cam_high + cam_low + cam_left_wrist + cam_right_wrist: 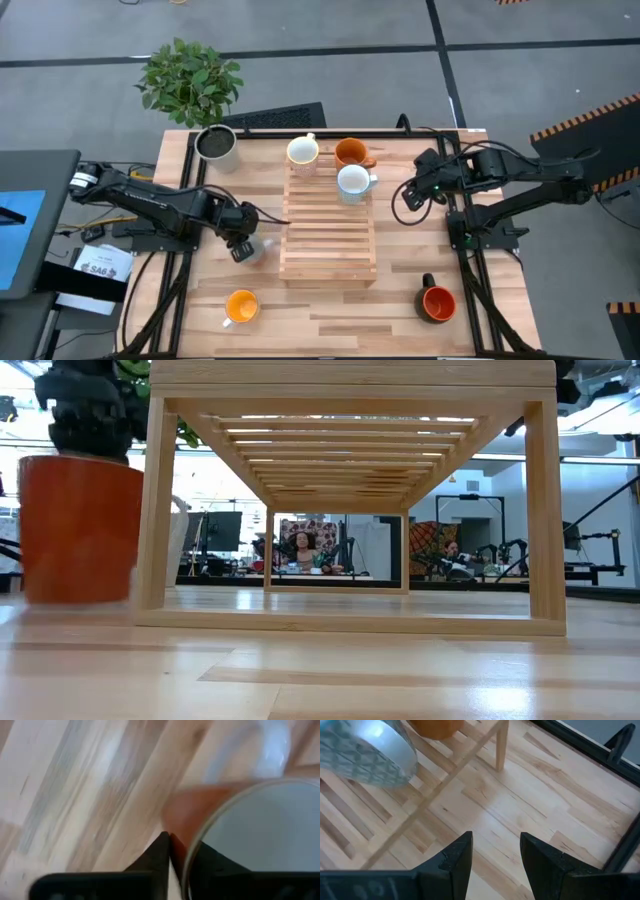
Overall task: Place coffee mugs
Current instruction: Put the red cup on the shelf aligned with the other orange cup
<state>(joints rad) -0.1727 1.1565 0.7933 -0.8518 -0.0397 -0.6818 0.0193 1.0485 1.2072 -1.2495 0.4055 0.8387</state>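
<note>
A slatted wooden rack (328, 225) stands mid-table. Its far end carries a pale mug (302, 151), an orange mug (350, 152) and a white mug (353, 181). A yellow-orange mug (241, 306) and a red-orange mug with a black handle (437, 302) stand on the near table. My left gripper (243, 245) is left of the rack, shut on a mug with an orange wall and white inside (260, 835), also seen in the low view (80, 525). My right gripper (495, 862) is open over bare table right of the rack's far end, near the white mug (365, 755). My left gripper holds the mug by its rim (187, 857), one finger (210, 867) inside and one finger (160, 852) outside, coming from above. The mug stays upright (80, 525), its base at or just above the tabletop; I cannot tell which.
A grey-white pot with a dark inside (215, 143) sits at the far left corner, a green plant (190, 80) beyond it. Black frame rails (465, 250) run along the table's sides. Bare wood lies between the rack and the near edge. People sit in the room behind (300, 550).
</note>
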